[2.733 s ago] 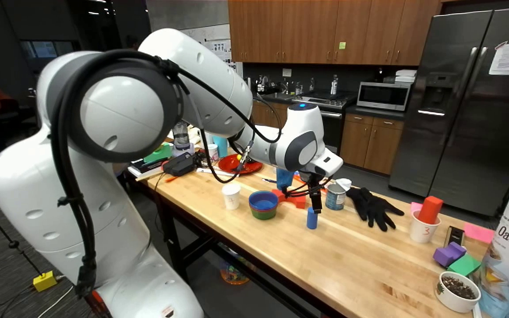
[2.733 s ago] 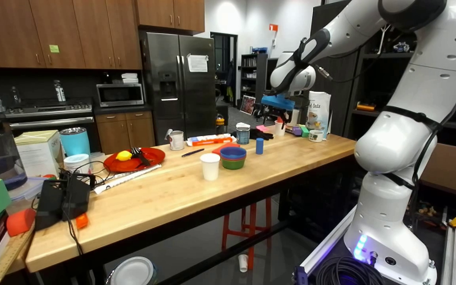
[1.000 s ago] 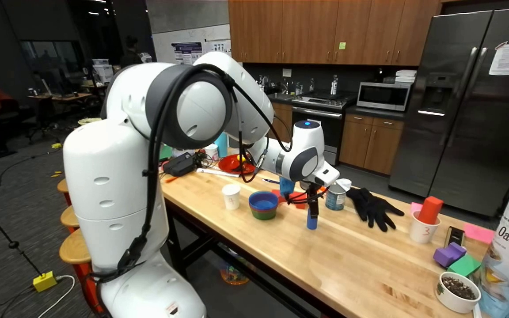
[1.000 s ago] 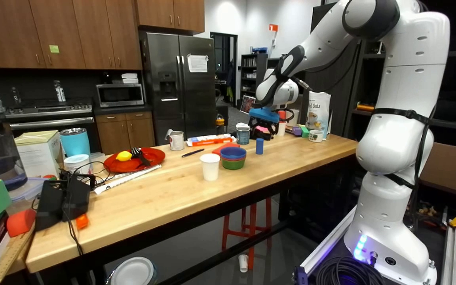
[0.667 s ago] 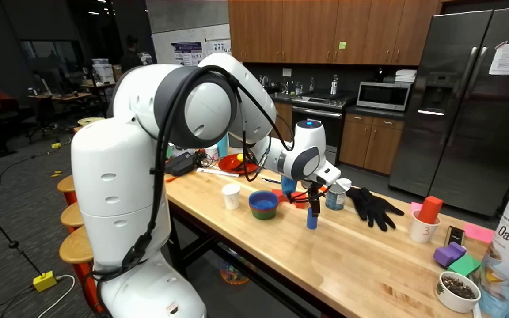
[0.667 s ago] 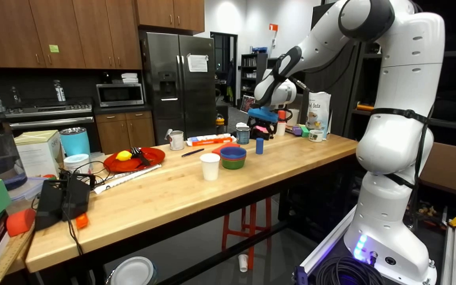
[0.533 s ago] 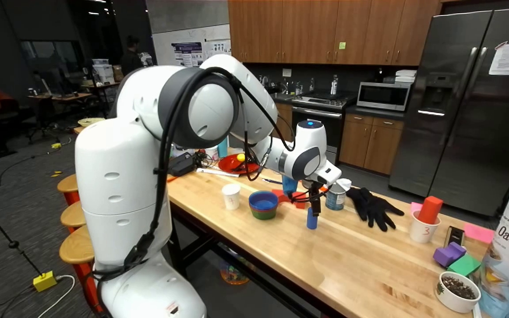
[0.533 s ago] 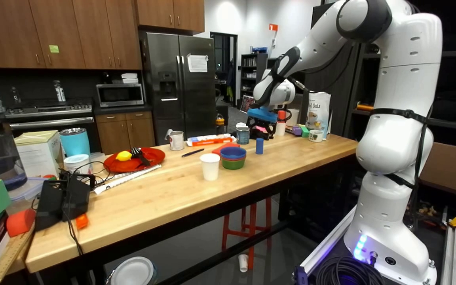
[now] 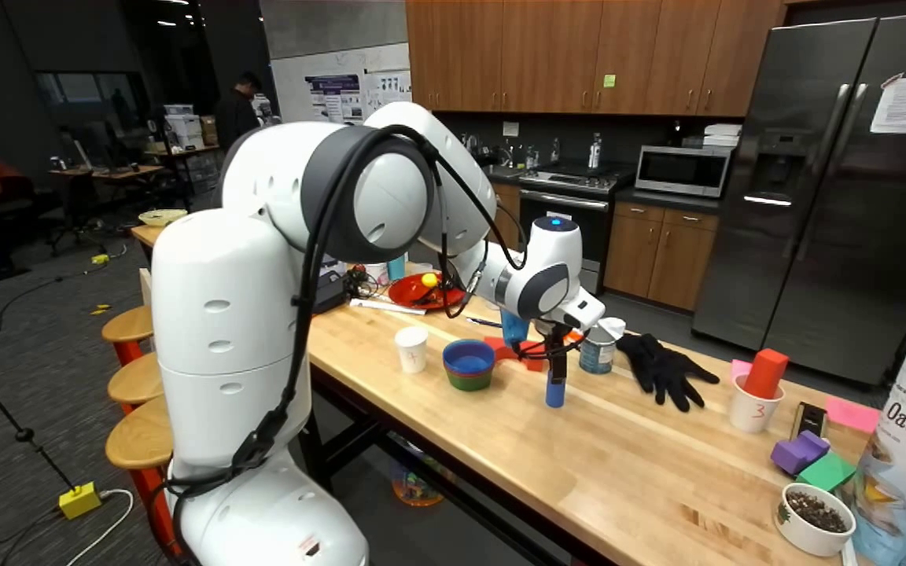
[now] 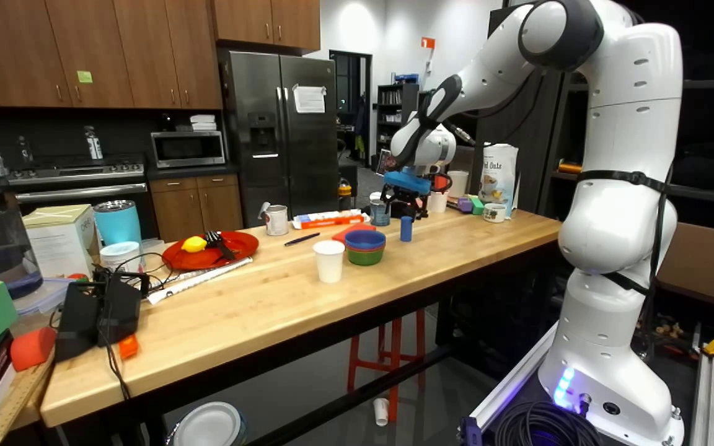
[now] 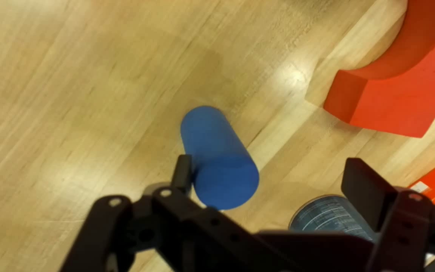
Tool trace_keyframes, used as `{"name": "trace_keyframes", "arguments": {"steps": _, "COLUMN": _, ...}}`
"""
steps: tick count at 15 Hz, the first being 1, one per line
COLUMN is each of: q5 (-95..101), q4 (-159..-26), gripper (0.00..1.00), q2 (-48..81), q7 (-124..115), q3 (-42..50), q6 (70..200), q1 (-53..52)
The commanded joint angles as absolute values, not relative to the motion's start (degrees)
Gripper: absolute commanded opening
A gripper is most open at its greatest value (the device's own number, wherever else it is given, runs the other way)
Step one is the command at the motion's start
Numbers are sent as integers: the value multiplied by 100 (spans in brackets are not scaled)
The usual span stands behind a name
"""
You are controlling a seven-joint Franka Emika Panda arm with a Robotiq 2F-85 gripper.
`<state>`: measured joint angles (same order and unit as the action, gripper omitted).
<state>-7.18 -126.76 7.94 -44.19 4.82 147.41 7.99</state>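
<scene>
Blue and smooth-sided, a cylinder stands upright on the counter, roughly midway between the long edge on the robot's side and the opposite, far long edge. The claw is open just by it, jaws spread wide and nothing gripped. In the wrist view one jaw lies right beside the cylinder, and whether the two touch cannot be told; the opposite jaw is well apart from it, close in view to a blue-grey can. The cylinder therefore sits to one side of the gap, not centred in it.

As for progress, the approach looks largely done: in both exterior views the claw is low and close to the cylinder's top. The grasp itself looks left undone, since no jaw bears on both sides and the cylinder's base rests on the counter, not lifted.

Towards the far long edge lie a red arched block and, closer to that edge, a black glove. A stack of bowls and a white cup stand on the cylinder's other side, away from the end edge where an oats bag stands; both look undisturbed by the claw.
</scene>
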Motion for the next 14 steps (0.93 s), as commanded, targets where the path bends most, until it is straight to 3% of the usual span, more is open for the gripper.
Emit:
{"name": "trace_keyframes", "arguments": {"steps": 1, "q5": -907, "q4": -12506, "gripper": 100, "q2": 891, "q7": -4216, "q3": 568, "q6": 14505, "q1": 685}}
{"name": "trace_keyframes", "arguments": {"steps": 4, "q5": -823, "q4": -12468, "gripper": 100, "q2": 926, "q7": -4261, "q3": 592, "q6": 14366, "q1": 649}}
{"name": "trace_keyframes", "arguments": {"steps": 5, "q5": -790, "q4": -12450, "gripper": 75, "q2": 937, "q7": -4302, "q3": 601, "q6": 14303, "q1": 635}}
{"name": "trace_keyframes", "arguments": {"steps": 8, "q5": -747, "q4": -12407, "gripper": 62, "q2": 959, "q7": -4350, "q3": 619, "q6": 14151, "q1": 618}}
{"name": "trace_keyframes", "arguments": {"steps": 14, "q5": -735, "q4": -12308, "gripper": 13, "q2": 1009, "q7": -4412, "q3": 620, "q6": 13964, "q1": 584}}
